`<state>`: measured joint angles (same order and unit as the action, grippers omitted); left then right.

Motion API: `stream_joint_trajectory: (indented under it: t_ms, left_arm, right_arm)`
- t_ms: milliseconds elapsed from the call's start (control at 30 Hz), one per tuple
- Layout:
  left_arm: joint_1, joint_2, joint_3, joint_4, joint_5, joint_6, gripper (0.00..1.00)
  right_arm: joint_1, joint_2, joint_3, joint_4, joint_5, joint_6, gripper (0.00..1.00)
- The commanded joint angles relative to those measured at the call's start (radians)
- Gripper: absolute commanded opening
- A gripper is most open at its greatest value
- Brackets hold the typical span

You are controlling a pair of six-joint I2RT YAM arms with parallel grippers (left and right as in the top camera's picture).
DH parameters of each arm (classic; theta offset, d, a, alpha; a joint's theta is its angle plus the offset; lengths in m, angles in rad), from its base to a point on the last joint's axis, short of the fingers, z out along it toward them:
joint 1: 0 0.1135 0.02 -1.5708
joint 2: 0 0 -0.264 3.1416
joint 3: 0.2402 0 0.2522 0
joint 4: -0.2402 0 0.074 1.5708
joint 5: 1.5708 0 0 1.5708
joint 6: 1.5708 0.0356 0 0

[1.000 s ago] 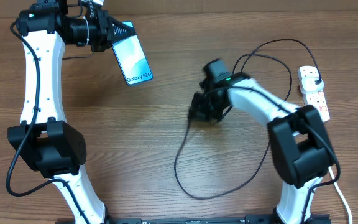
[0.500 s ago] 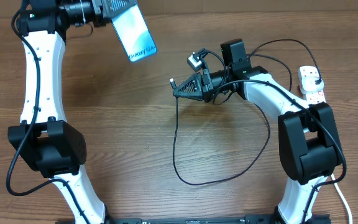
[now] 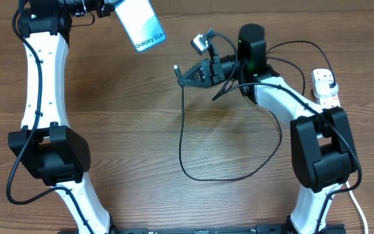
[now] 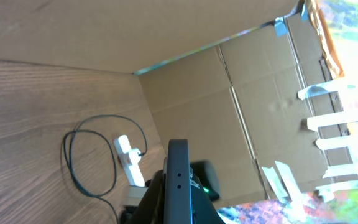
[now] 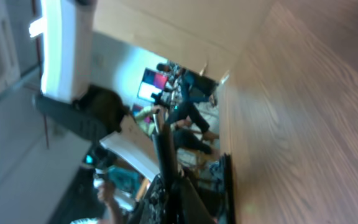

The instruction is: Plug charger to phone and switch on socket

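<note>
The phone [image 3: 143,25], light blue screen up, is held off the table at the back left, with my left gripper [image 3: 113,6] shut on its far end. In the left wrist view the phone [image 4: 178,180] shows edge-on between the fingers of the left gripper [image 4: 178,208]. My right gripper [image 3: 188,76] is shut on the charger [image 3: 180,130] near its connector tip, pointing left toward the phone with a gap between them. The thin black cable hangs down, loops across the table and runs back to the white socket [image 3: 328,92] at the right edge. In the right wrist view the charger [image 5: 165,149] sticks out past the right gripper [image 5: 171,190].
Cardboard walls close off the back of the wooden table [image 3: 128,143]. The socket [image 4: 129,163] and a loop of the cable [image 4: 73,155] also show in the left wrist view. A white cord [image 3: 359,208] leaves the socket along the right side.
The right gripper lifted the charger end off the table and swung it left and back toward the phone. The left gripper carried the phone a little farther back and right.
</note>
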<state>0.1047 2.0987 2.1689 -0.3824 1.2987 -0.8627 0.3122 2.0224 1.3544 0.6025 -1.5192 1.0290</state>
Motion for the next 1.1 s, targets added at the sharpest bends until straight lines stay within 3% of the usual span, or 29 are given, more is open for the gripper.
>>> stream_joint_trajectory:
  t_ms: [0,200,367,1067]
  left_arm:
    - [-0.007,0.005,0.015,0.006,0.018,-0.04,0.04]
    - [-0.009,0.005,0.015,0.005,0.006,-0.039,0.04]
    - [-0.028,0.005,0.015,0.006,-0.001,-0.039,0.04]
    - [-0.027,0.005,0.015,0.002,0.065,-0.072,0.04]
  right_arm:
    - [0.008,-0.008,0.016,0.238,0.053,0.428,0.04]
    - [0.015,-0.008,0.016,0.617,0.121,0.761,0.04]
    - [0.039,-0.008,0.016,0.713,0.171,0.893,0.04]
    - [0.097,-0.008,0.016,0.714,0.186,0.927,0.04]
